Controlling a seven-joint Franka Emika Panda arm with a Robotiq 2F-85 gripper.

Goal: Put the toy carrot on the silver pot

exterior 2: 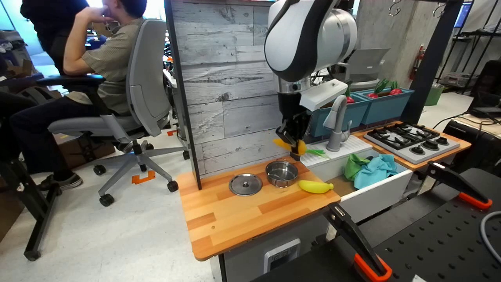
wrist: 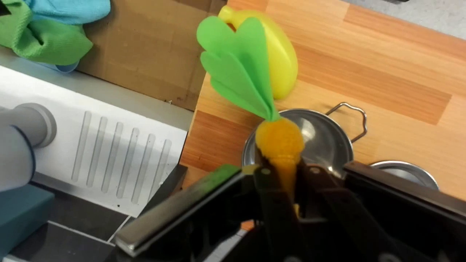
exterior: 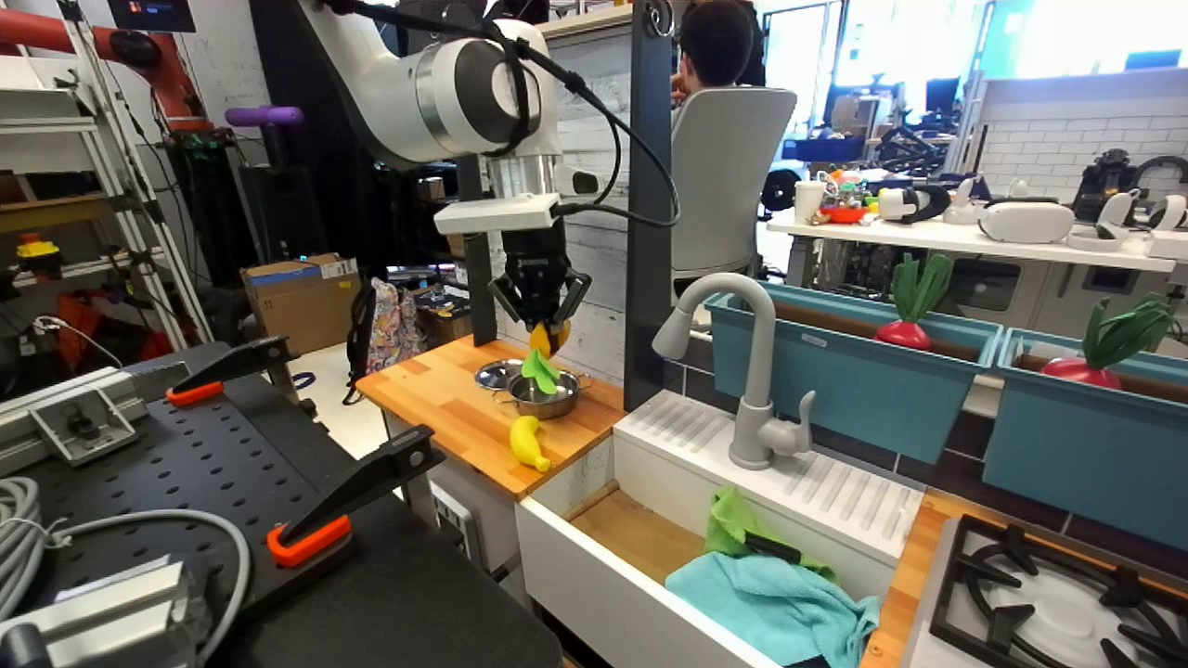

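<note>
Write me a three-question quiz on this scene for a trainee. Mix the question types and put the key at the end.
1. What do the fingers hold, and by which part?
2. True or false: the lid lies beside the silver pot.
3. Which of these lies in the white sink? A) yellow banana B) blue cloth C) lid

Key: 1. The toy carrot, by its orange body. 2. True. 3. B.

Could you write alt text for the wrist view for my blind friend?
A black gripper holds an orange toy carrot with green leaves, partly hiding a silver pot on a wooden counter. A yellow toy banana shows behind the leaves; a metal lid lies beside the pot.
</note>
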